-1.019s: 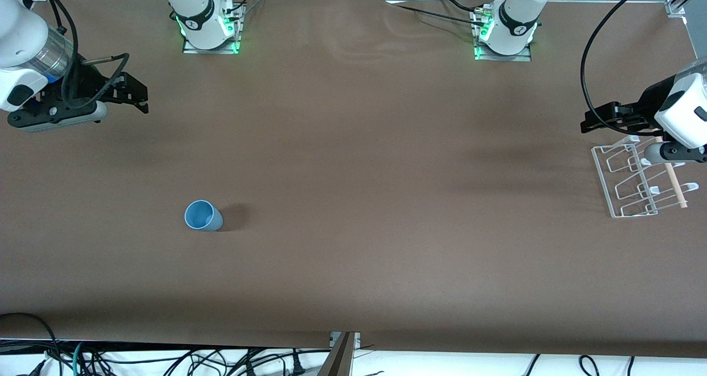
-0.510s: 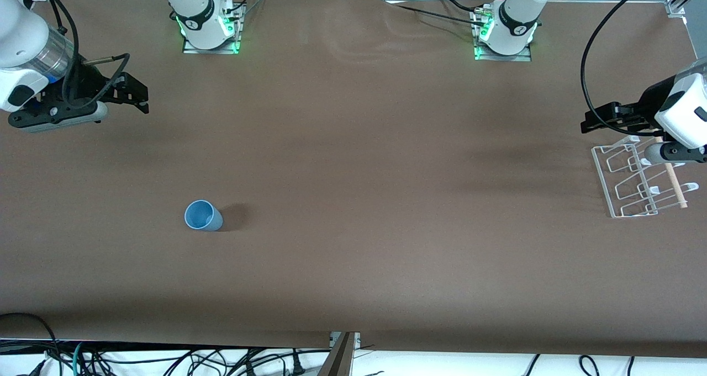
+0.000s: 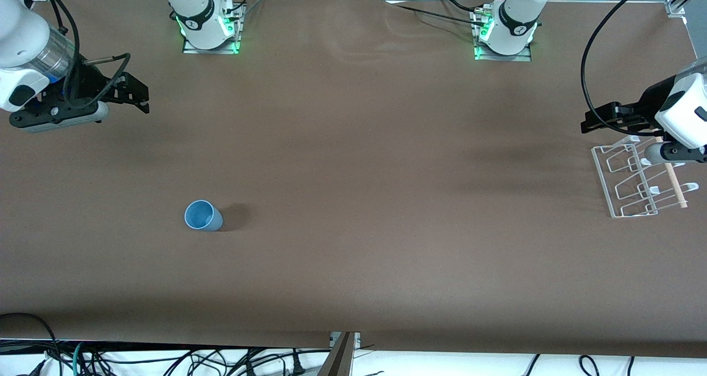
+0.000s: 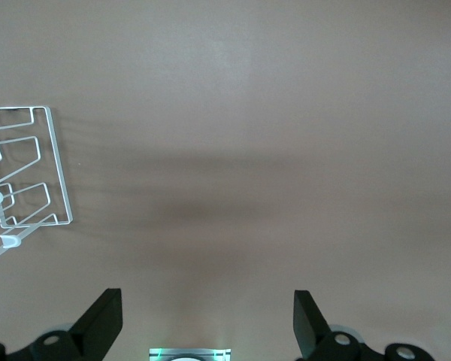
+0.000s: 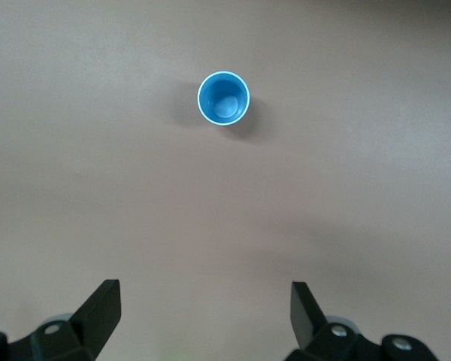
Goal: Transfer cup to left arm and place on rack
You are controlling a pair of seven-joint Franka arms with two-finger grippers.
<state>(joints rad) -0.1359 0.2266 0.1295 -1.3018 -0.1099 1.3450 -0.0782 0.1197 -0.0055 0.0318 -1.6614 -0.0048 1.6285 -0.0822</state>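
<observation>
The light-blue cup (image 3: pixel 203 216) stands upright on the brown table, mouth up, toward the right arm's end; it also shows in the right wrist view (image 5: pixel 224 98). My right gripper (image 3: pixel 136 95) hangs open and empty above the table at that end, apart from the cup; its own view shows the jaws wide apart (image 5: pixel 204 301). The white wire rack (image 3: pixel 635 180) with its wooden rod sits at the left arm's end and shows in the left wrist view (image 4: pixel 22 180). My left gripper (image 3: pixel 594 119) is open and empty in the air beside the rack (image 4: pixel 208 304).
The two arm bases (image 3: pixel 210 31) (image 3: pixel 505 33) with green lights stand along the table's edge farthest from the front camera. A black cable (image 3: pixel 594 44) loops above the left wrist. Loose cables (image 3: pixel 165 362) lie below the table's front edge.
</observation>
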